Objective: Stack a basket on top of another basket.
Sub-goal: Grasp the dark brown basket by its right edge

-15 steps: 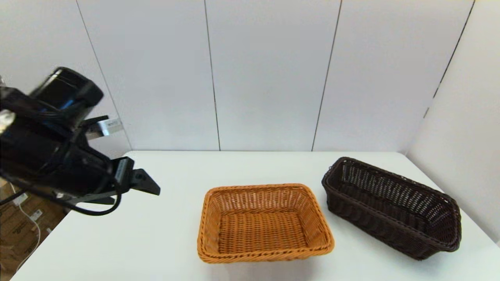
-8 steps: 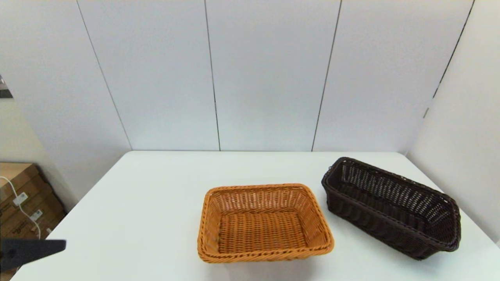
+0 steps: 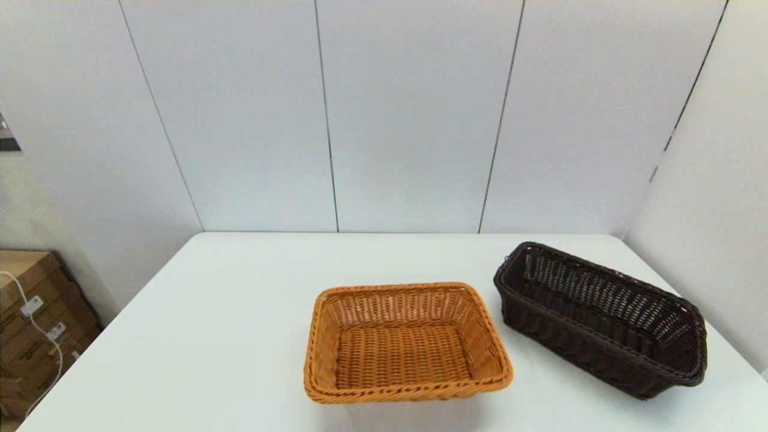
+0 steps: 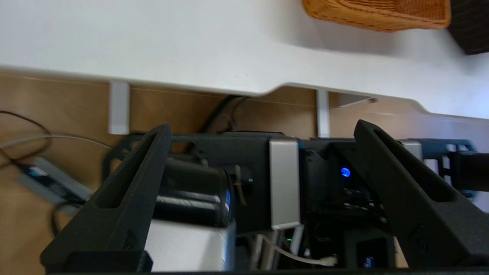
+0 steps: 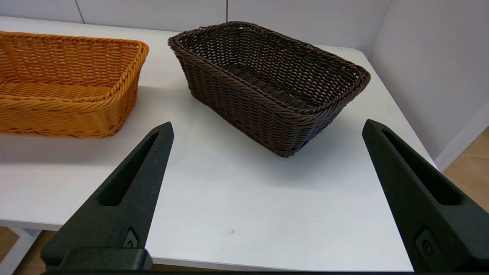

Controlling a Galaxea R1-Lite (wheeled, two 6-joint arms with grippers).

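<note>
The dark brown basket (image 3: 600,318) stands empty at the table's right, set at an angle. Left of it, apart and nearer the front middle, stands the empty orange-tan basket (image 3: 405,342). Neither gripper shows in the head view. My right gripper (image 5: 267,125) is open and empty near the table's front edge, facing the dark brown basket (image 5: 267,80) from a short way off, with the orange-tan basket (image 5: 65,80) to its side. My left gripper (image 4: 263,126) is open and empty, raised beside the table's edge; the orange-tan basket (image 4: 376,13) is far from it.
The white table (image 3: 240,336) ends at white wall panels behind and on the right. Cardboard boxes (image 3: 30,324) with a cable stand on the floor to the left. The left wrist view shows the robot's own base (image 4: 284,183) under the table edge.
My left arm, raised over the table's left side a second ago, has moved out of the head view. Both baskets stay where they were.
</note>
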